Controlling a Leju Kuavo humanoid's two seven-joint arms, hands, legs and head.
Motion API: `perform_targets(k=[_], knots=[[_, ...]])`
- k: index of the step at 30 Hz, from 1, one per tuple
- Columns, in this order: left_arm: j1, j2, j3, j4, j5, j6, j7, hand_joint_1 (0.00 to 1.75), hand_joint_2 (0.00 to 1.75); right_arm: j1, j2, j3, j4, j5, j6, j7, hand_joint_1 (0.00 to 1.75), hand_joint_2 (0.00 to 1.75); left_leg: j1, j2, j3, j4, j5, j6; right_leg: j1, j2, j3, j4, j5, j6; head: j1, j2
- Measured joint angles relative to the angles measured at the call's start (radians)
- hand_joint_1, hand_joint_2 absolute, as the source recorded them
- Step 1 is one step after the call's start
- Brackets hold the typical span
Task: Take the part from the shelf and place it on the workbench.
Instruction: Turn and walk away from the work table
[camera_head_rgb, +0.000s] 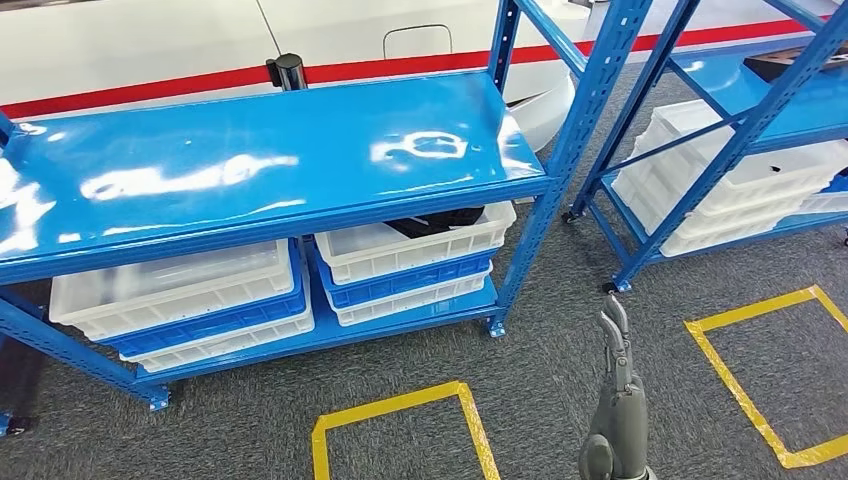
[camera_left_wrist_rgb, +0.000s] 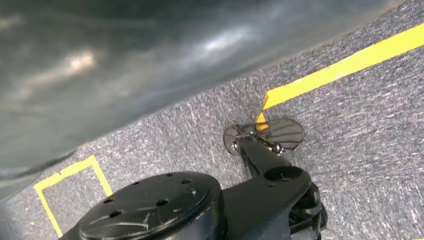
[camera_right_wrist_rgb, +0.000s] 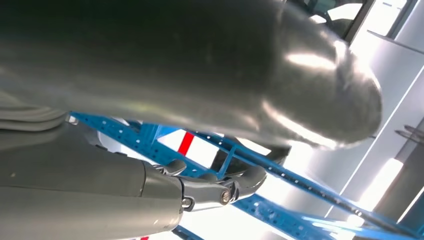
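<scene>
The right hand (camera_head_rgb: 618, 345) rises from the bottom edge of the head view, nearest the camera, its fingers held straight and close together, pointing up toward the shelf (camera_head_rgb: 270, 165) and holding nothing. In the right wrist view the same hand (camera_right_wrist_rgb: 220, 187) shows its fingers extended, slightly curved, with blue shelf beams behind them. Whether the left hand is open or closed cannot be told.

The big blue shelf spans most of the head view, its glossy top deck bare and reflecting the lights. On the lower level sit stacked white crates (camera_head_rgb: 180, 290) with blue crates sandwiched between them, in two piles side by side. The part (camera_head_rgb: 438, 221), a dark flat object, lies in the top white crate (camera_head_rgb: 415, 248) of the right pile, partly hidden under the deck's front edge.

A second blue shelf (camera_head_rgb: 735, 130) stands to the right, apart from the first, with more white crates (camera_head_rgb: 740, 185) on its lower level.

The grey carpet (camera_head_rgb: 560, 360) carries yellow tape outlines (camera_head_rgb: 400, 410): one in front of the first shelf, another further right (camera_head_rgb: 760, 380).
</scene>
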Motion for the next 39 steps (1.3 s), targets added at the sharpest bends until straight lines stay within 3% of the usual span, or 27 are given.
perform_targets(k=[2, 3, 4, 5, 6, 8, 9, 11, 13, 15, 17, 18, 19, 20, 22, 23, 25, 28, 30, 32, 34, 35, 37, 38, 39], knots=[[0.000, 0.000, 0.000, 0.000, -0.001, 0.002, 0.005, 0.00, 0.00, 0.000, -0.001, 0.000, 0.001, -0.002, 0.000, 0.000, 0.00, 0.00, -0.006, 0.001, 0.001, 0.000, -0.004, 0.010, 0.005, 0.000, -0.082, 0.138, -0.047, -0.008, 0.003, 0.000], [0.000, 0.000, 0.000, 0.000, -0.001, 0.004, 0.008, 0.00, 0.00, 0.000, -0.001, 0.001, 0.001, -0.003, 0.000, -0.001, 0.00, 0.00, -0.008, 0.000, 0.002, 0.000, -0.007, 0.013, 0.007, 0.000, -0.115, 0.185, -0.056, -0.008, 0.002, 0.000], [0.000, 0.000, 0.000, 0.000, -0.003, 0.006, 0.011, 0.00, 0.00, 0.000, -0.001, 0.001, 0.002, -0.005, 0.000, -0.001, 0.00, 0.00, -0.011, 0.000, 0.005, 0.000, -0.010, 0.015, 0.009, 0.000, -0.132, 0.197, -0.049, -0.003, 0.002, 0.000], [0.000, 0.000, 0.000, 0.000, -0.005, 0.008, 0.015, 0.00, 0.00, 0.000, -0.001, 0.001, 0.003, -0.006, 0.000, -0.001, 0.00, 0.00, -0.012, -0.002, 0.010, 0.000, -0.014, 0.016, 0.010, -0.001, -0.129, 0.171, -0.026, 0.003, 0.002, 0.000], [0.000, 0.000, 0.000, 0.000, -0.008, 0.010, 0.019, 0.00, 0.00, 0.000, -0.001, 0.001, 0.003, -0.007, 0.001, -0.001, 0.00, 0.00, -0.012, -0.003, 0.016, 0.000, -0.018, 0.016, 0.011, -0.001, -0.107, 0.107, 0.009, 0.010, 0.003, 0.000], [0.000, -0.001, 0.000, 0.000, -0.012, 0.012, 0.024, 0.00, 0.00, 0.000, -0.001, 0.002, 0.003, -0.008, 0.003, -0.002, 0.00, 0.00, -0.016, -0.006, 0.026, 0.001, -0.030, 0.009, 0.016, -0.004, -0.054, -0.022, 0.069, 0.010, 0.003, 0.000], [0.000, -0.001, 0.000, 0.000, -0.013, 0.014, 0.025, 0.00, 0.00, -0.001, -0.001, 0.002, 0.003, -0.008, 0.004, -0.003, 0.00, 0.00, -0.018, -0.007, 0.030, 0.001, -0.036, 0.004, 0.019, -0.004, -0.035, -0.060, 0.084, 0.003, 0.003, 0.000], [0.000, -0.001, 0.000, 0.000, -0.014, 0.016, 0.027, 0.00, 0.00, -0.001, -0.002, 0.004, 0.003, -0.009, 0.004, -0.004, 0.00, 0.00, -0.020, -0.008, 0.037, -0.003, -0.044, -0.006, 0.024, -0.004, -0.023, -0.074, 0.088, -0.014, 0.003, 0.000], [-0.001, -0.001, 0.000, 0.000, -0.015, 0.019, 0.028, 0.00, 0.00, -0.001, -0.002, 0.006, 0.003, -0.009, 0.005, -0.004, 0.00, 0.00, -0.016, -0.006, 0.043, 0.004, -0.051, -0.017, 0.016, -0.003, -0.011, -0.081, 0.088, -0.028, 0.003, 0.000], [-0.001, 0.000, 0.000, 0.000, -0.017, 0.021, 0.029, 0.00, 0.00, -0.002, -0.002, 0.009, 0.003, -0.009, 0.005, -0.005, 0.00, 0.00, -0.014, -0.002, 0.014, 0.075, -0.084, -0.026, 0.007, -0.004, 0.006, -0.089, 0.084, -0.044, 0.000, 0.000], [-0.001, -0.001, 0.000, 0.000, -0.020, 0.022, 0.031, 0.00, 0.00, -0.003, -0.002, 0.010, 0.003, -0.009, 0.006, -0.005, 0.00, 0.00, -0.011, 0.000, -0.060, 0.204, -0.134, -0.034, 0.008, -0.005, 0.019, -0.090, 0.074, -0.054, 0.000, 0.000], [0.000, -0.001, 0.000, 0.000, -0.022, 0.022, 0.033, 0.00, 0.00, -0.003, -0.002, 0.010, 0.004, -0.009, 0.007, -0.005, 0.00, 0.00, -0.008, 0.001, -0.096, 0.256, -0.146, -0.038, 0.009, -0.005, 0.024, -0.090, 0.069, -0.056, 0.000, 0.000], [0.001, -0.001, 0.000, 0.000, -0.024, 0.022, 0.035, 0.00, 0.00, -0.002, -0.002, 0.011, 0.005, -0.010, 0.008, -0.005, 0.00, 0.00, -0.006, 0.001, -0.118, 0.276, -0.139, -0.040, 0.009, -0.003, 0.031, -0.089, 0.063, -0.055, 0.000, 0.000], [0.002, -0.001, 0.000, 0.000, -0.026, 0.023, 0.037, 0.00, 0.00, -0.002, -0.002, 0.011, 0.006, -0.010, 0.008, -0.005, 0.00, 0.00, -0.003, 0.002, -0.121, 0.260, -0.111, -0.043, 0.007, -0.001, 0.039, -0.089, 0.057, -0.052, 0.000, 0.000], [0.002, 0.000, 0.000, 0.000, -0.028, 0.024, 0.039, 0.00, 0.00, -0.002, -0.002, 0.011, 0.008, -0.010, 0.009, -0.004, 0.00, 0.00, 0.002, 0.003, -0.078, 0.141, -0.025, -0.044, 0.004, 0.002, 0.058, -0.089, 0.042, -0.042, -0.001, 0.000], [0.002, 0.000, 0.000, 0.000, -0.029, 0.025, 0.040, 0.00, 0.00, -0.002, -0.002, 0.011, 0.008, -0.010, 0.010, -0.004, 0.00, 0.00, 0.002, 0.003, -0.051, 0.080, 0.002, -0.044, 0.006, 0.003, 0.065, -0.088, 0.033, -0.035, -0.002, 0.000], [0.001, -0.001, 0.000, -0.001, -0.030, 0.025, 0.041, 0.00, 0.00, -0.004, -0.002, 0.011, 0.008, -0.009, 0.010, -0.005, 0.00, 0.00, -0.001, 0.002, -0.025, 0.021, 0.013, -0.033, 0.010, 0.004, 0.075, -0.089, 0.022, -0.020, -0.002, 0.000], [0.001, -0.001, 0.000, -0.001, -0.031, 0.025, 0.043, 0.00, 0.00, -0.005, -0.002, 0.012, 0.009, -0.009, 0.011, -0.005, 0.00, 0.00, -0.006, -0.001, -0.019, 0.014, 0.002, -0.006, 0.009, 0.004, 0.089, -0.082, 0.021, -0.002, 0.000, 0.000], [0.001, 0.000, 0.000, -0.001, -0.032, 0.025, 0.043, 0.00, 0.00, -0.007, -0.002, 0.012, 0.010, -0.008, 0.011, -0.005, 0.00, 0.00, -0.006, -0.001, -0.008, 0.010, -0.001, 0.008, 0.009, 0.002, 0.057, -0.027, -0.005, -0.003, 0.003, 0.000], [0.000, 0.000, 0.000, -0.001, -0.032, 0.025, 0.043, 0.00, 0.00, -0.008, -0.003, 0.013, 0.011, -0.007, 0.011, -0.005, 0.00, 0.00, -0.007, -0.001, -0.003, 0.008, -0.006, 0.016, 0.011, 0.001, -0.025, 0.100, -0.050, -0.013, 0.006, 0.000], [0.000, 0.000, 0.000, -0.001, -0.033, 0.025, 0.043, 0.00, 0.00, -0.007, -0.004, 0.014, 0.013, -0.005, 0.011, -0.005, 0.00, 0.00, -0.009, -0.002, 0.001, 0.008, -0.014, 0.020, 0.012, 0.001, -0.104, 0.200, -0.071, -0.011, 0.006, 0.000], [0.001, 0.000, 0.000, -0.001, -0.033, 0.025, 0.043, 0.00, 0.00, -0.006, -0.005, 0.014, 0.015, -0.004, 0.011, -0.005, 0.00, 0.00, -0.010, -0.003, 0.007, 0.008, -0.019, 0.019, 0.012, 0.000, -0.119, 0.195, -0.056, -0.004, 0.007, 0.000], [0.001, -0.001, 0.000, -0.001, -0.033, 0.025, 0.043, 0.00, 0.00, -0.006, -0.005, 0.014, 0.016, -0.002, 0.010, -0.005, 0.00, 0.00, -0.010, -0.006, 0.023, 0.008, -0.031, 0.016, 0.012, -0.001, -0.095, 0.091, 0.013, 0.015, 0.007, 0.000], [0.001, -0.001, 0.000, -0.001, -0.033, 0.025, 0.043, 0.00, 0.00, -0.006, -0.005, 0.014, 0.017, -0.002, 0.010, -0.005, 0.00, 0.00, -0.011, -0.007, 0.033, 0.009, -0.038, 0.012, 0.013, -0.003, -0.076, 0.025, 0.049, 0.017, 0.008, 0.000], [0.001, 0.000, 0.000, -0.001, -0.033, 0.025, 0.043, 0.00, 0.00, -0.006, -0.005, 0.014, 0.018, -0.002, 0.009, -0.006, 0.00, 0.00, -0.012, -0.007, 0.039, 0.008, -0.045, 0.007, 0.015, -0.006, -0.060, -0.021, 0.064, 0.010, 0.008, 0.000]])
